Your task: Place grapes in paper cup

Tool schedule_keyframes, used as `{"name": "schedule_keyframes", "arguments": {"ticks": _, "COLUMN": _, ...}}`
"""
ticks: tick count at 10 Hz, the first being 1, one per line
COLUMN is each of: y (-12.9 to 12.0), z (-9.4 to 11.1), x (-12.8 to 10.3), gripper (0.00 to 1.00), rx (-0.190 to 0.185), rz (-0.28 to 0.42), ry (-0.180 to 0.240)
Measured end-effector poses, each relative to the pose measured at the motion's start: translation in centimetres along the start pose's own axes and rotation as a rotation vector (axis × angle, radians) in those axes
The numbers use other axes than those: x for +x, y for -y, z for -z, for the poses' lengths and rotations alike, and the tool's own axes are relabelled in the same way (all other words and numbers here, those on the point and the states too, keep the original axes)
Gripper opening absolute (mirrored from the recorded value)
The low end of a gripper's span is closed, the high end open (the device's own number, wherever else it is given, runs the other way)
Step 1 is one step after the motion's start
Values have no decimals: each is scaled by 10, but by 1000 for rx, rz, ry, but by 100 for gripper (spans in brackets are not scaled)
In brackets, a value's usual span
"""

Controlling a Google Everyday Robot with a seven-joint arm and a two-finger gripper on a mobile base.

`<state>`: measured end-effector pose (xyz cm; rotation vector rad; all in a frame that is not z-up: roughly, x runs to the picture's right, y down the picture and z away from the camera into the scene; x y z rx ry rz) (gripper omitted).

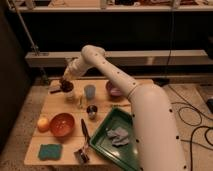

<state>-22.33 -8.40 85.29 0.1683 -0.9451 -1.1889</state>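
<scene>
My gripper (65,83) is at the far left of the wooden table (107,102), at the end of the white arm that reaches over from the right. It is letting go of the grapes (67,87), a dark purple-brown bunch. They are right over the rim of the white paper cup (70,95), which stands just under the gripper. Whether the grapes touch the cup I cannot tell. The cup's far side is hidden by the grapes and the gripper.
A light-blue cup (89,91) stands right of the paper cup, with a small dark tin (92,111) in front of it. A purple bowl (114,90), an orange fruit (43,123), a red-brown bowl (62,124), a teal sponge (49,151) and a green tray (107,142) with a grey cloth (119,135) lie nearby.
</scene>
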Motion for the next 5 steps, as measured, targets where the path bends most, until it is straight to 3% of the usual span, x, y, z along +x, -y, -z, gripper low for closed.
{"name": "schedule_keyframes", "arguments": {"ticks": 2, "y": -3, "z": 2, "x": 1, "gripper": 80, "rx": -11, "rz": -13, "ry": -10}}
{"name": "schedule_keyframes", "arguments": {"ticks": 5, "y": -2, "z": 1, "x": 1, "gripper": 80, "rx": -11, "rz": -12, "ry": -9}}
